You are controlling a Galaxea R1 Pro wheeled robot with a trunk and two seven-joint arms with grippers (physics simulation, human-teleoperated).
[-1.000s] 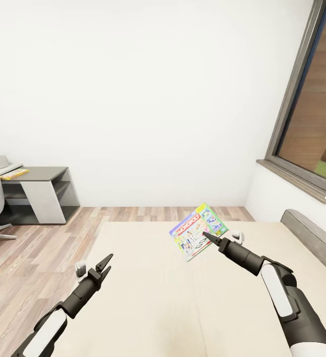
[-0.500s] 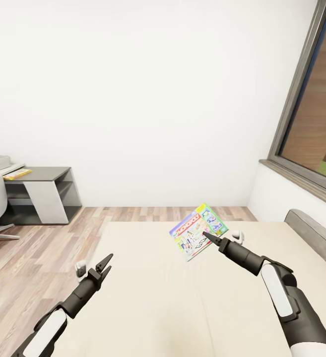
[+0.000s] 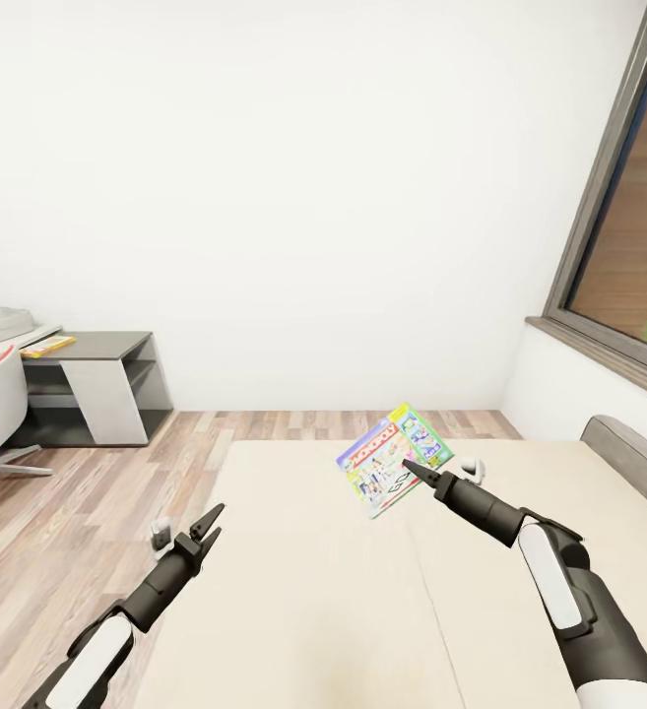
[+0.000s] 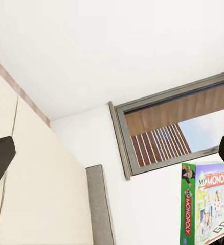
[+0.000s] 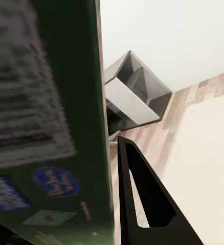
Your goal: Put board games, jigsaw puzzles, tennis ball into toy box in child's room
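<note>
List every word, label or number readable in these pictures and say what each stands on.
"MY MONOPOLY": front of the thin white-and-green board game box held in the right gripper.
"MONOPOLY": red band on the same box in the head view, and its green side edge.
Unreadable: blurred print on the box's back, and the yellow flat item on the grey desk.

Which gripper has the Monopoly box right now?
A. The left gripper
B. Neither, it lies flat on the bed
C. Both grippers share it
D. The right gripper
D. The right gripper is shut on the Monopoly box, held tilted above the bed, while the left gripper is open with nothing between its fingers.
</note>
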